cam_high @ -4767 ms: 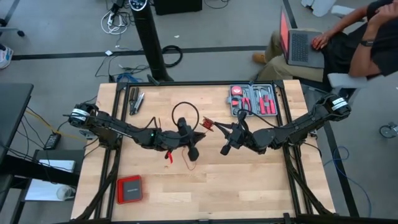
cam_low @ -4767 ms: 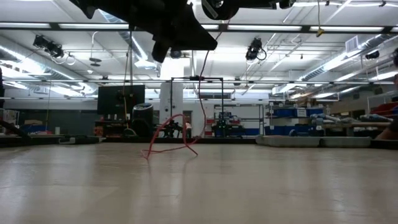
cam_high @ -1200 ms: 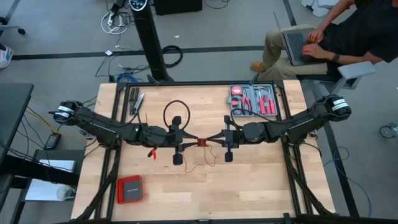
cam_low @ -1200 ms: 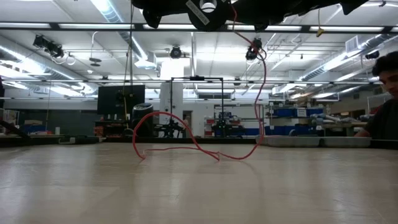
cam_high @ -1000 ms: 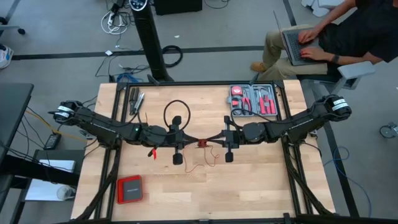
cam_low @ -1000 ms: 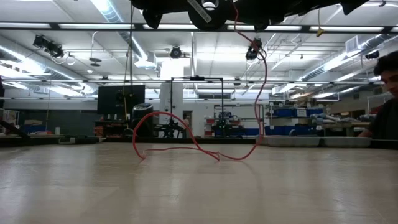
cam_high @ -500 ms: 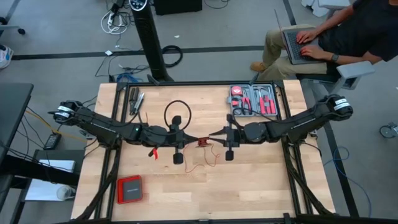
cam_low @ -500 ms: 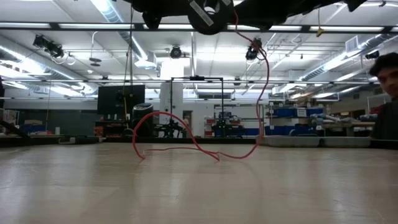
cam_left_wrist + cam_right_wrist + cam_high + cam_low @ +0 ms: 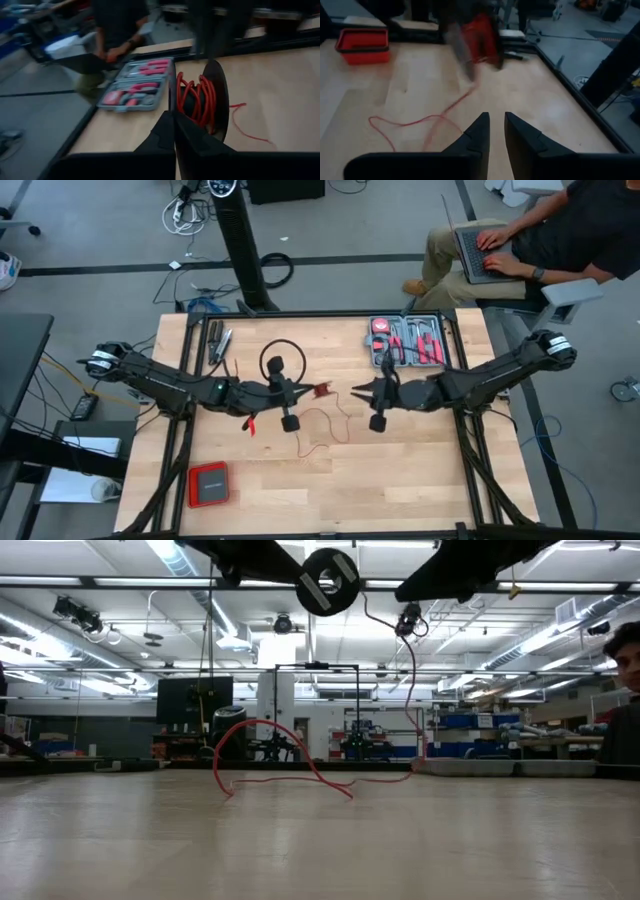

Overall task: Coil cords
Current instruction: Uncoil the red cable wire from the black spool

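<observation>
Red cord [image 9: 325, 420] partly wound on spool [image 9: 273, 367] near shut left tool [image 9: 290, 423], loose tail trailing across wooden surface [image 9: 400, 480] from spool toward right tool [image 9: 377, 423], narrowly parted, empty, judged nearer the free end.

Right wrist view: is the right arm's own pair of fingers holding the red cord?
No: the fingers stand apart, empty, and the red cord lies on the table beyond.

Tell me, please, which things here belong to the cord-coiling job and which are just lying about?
Job:
- red cord, partly wound on the black spool
- left gripper, jaws shut, holding the spool
- right gripper, jaws parted, empty

Lying about:
- grey tool tray
- red box
- hand tools at the table's far left edge
</observation>
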Robot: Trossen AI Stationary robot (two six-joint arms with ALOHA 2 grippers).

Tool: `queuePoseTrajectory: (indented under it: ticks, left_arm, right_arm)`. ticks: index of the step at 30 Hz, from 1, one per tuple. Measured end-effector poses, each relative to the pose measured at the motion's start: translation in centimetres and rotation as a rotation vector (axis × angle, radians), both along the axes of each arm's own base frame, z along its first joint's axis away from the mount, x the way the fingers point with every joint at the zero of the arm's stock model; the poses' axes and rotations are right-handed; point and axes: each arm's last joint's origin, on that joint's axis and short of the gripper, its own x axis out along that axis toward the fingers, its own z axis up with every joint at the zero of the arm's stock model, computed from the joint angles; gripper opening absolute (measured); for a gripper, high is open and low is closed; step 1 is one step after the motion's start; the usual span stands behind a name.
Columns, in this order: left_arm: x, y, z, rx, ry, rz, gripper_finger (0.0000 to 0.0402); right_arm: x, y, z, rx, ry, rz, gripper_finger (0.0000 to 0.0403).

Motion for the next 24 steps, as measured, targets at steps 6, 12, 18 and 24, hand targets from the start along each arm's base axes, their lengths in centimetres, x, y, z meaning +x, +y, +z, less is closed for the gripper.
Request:
queuePoseTrajectory:
  ticks: [6,12,18,24]
  left_arm:
    - [0.0,0.5,0.1,0.011,-0.013,0.057,0.0000]
    - [0.0,0.5,0.1,0.011,-0.010,0.058,0.0000]
    - [-0.1,0.5,-0.2,0.016,0.016,0.058,0.0000]
    - [-0.1,0.5,-0.2,0.016,0.015,0.058,0.0000]
  right_arm:
    - [1.4,0.6,-1.5,-0.030,0.009,-0.055,0.0047]
    - [2.0,1.0,-2.6,-0.006,0.029,-0.041,0.0047]
    - [1.9,1.8,-2.7,0.120,0.018,0.016,0.0046]
    - [1.8,2.3,-2.8,0.122,0.027,0.027,0.0047]
